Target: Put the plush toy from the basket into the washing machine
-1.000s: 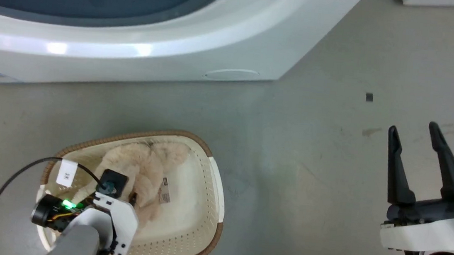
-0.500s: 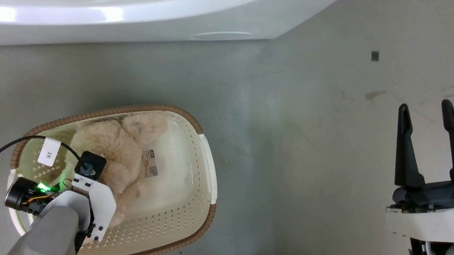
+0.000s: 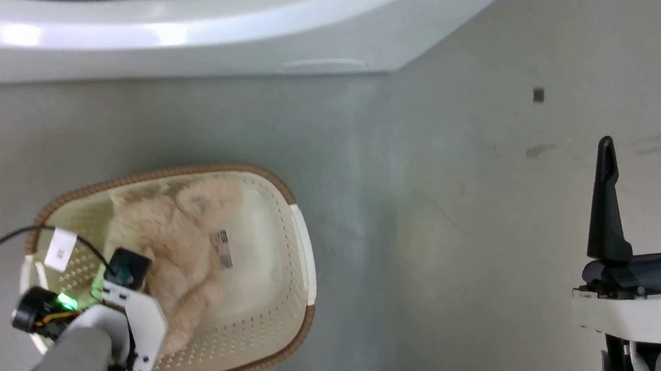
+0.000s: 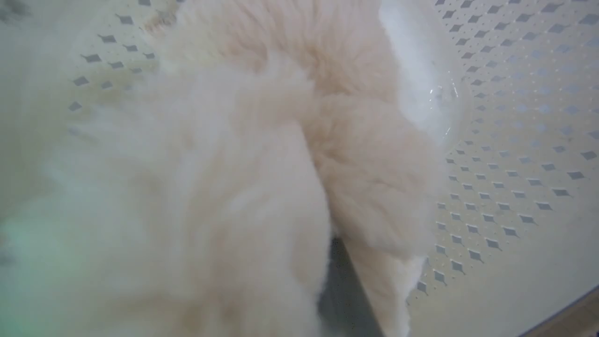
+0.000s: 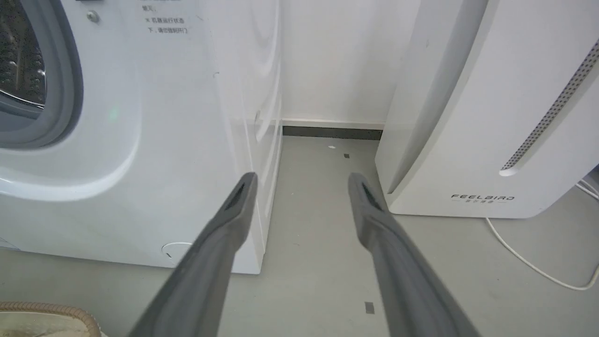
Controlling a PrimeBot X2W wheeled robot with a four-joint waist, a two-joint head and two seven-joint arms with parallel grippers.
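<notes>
- The plush toy [image 3: 178,256] lies in the basket [image 3: 305,268], near left on the floor [image 3: 424,219], before the washing machine [image 3: 198,45]
- Your left gripper [image 3: 126,296] is buried in its fur; you cannot tell whether the fingers are closed on it
- Bite deep into the body, not loose pile, then lift straight up so no limb snags the rim
- Your right gripper [image 3: 639,142] hovers at the right over bare floor, fingers spread, holding nothing
- The left wrist view gives you fur folds and perforated wall that the head view hides under the wrist
- The right wrist view adds the porthole [image 5: 28,75] and a FEELBIRD appliance [image 5: 468,117] right of the washing machine
</notes>
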